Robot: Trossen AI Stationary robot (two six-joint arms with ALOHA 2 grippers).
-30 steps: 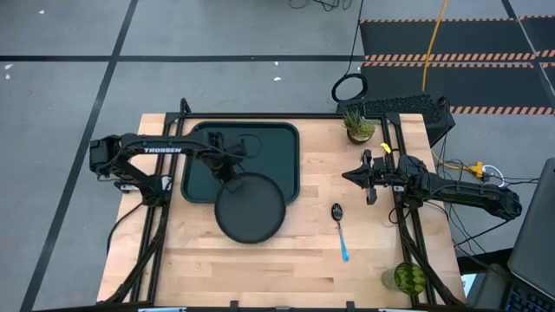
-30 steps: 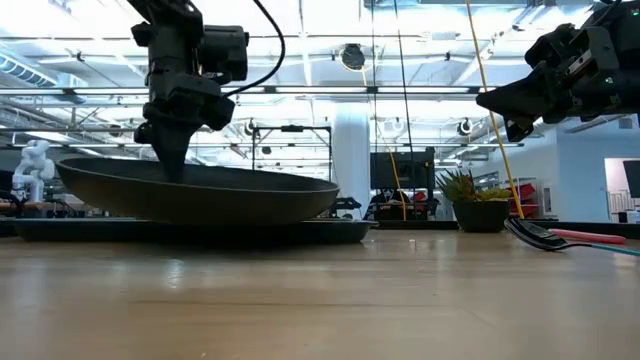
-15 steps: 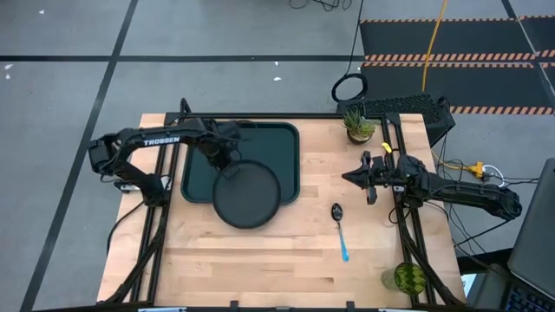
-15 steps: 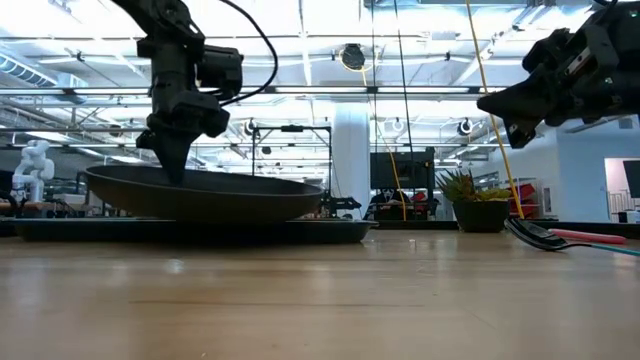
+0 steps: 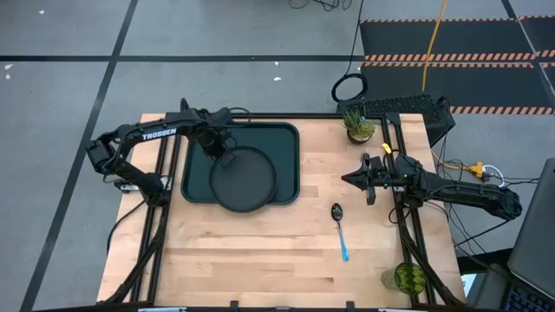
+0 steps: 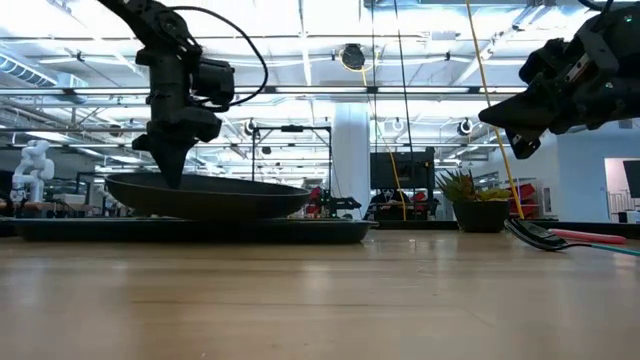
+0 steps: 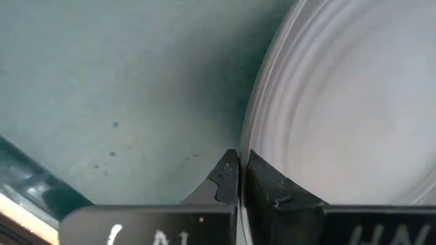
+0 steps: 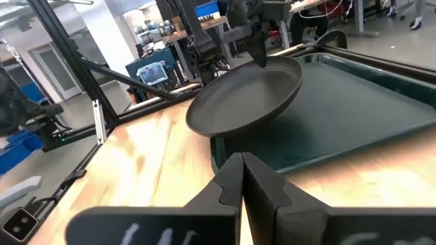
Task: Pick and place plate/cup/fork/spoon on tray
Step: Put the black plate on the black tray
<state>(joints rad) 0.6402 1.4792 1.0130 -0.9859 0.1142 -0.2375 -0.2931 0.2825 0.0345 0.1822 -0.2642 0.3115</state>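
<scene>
1. Since a second ago the plate [image 5: 242, 178] moved from hanging over the tray's near edge to sitting mostly over the tray [image 5: 282, 143], carried far and a bit left; the right arm dipped slightly and the cutlery didn't move.
2. Plate was held by its far-left rim, lifted clear of the tray floor in the low view [image 6: 208, 194] and roughly level; its near edge reached about the tray's near lip in the high view.
3. Left gripper [image 5: 222, 149] was clenched on the plate's rim, fingers [image 7: 228, 178] pinched together with the rim between them in the left wrist view, tray floor [image 7: 122, 88] beneath.
4. Tray lay on the table's [image 5: 260, 251] far-left part.
5. Spoon [image 5: 340, 229] lay on the bare table right of the tray, bowl toward the far side, blue handle pointing near.
6. Fork [image 6: 585, 237] showed only in the low view, at the right beside the spoon's bowl, red handle lying flat on the table.
7. Cup [image 5: 408, 278] stood at the near-right corner of the table, well apart from the tray.
8. Right gripper [image 5: 359, 178] hovered above the table right of the tray, clamped shut on nothing, pointing left toward the tray.
9. Potted plant [image 5: 357, 124] stood at the far edge, right of the tray.
</scene>
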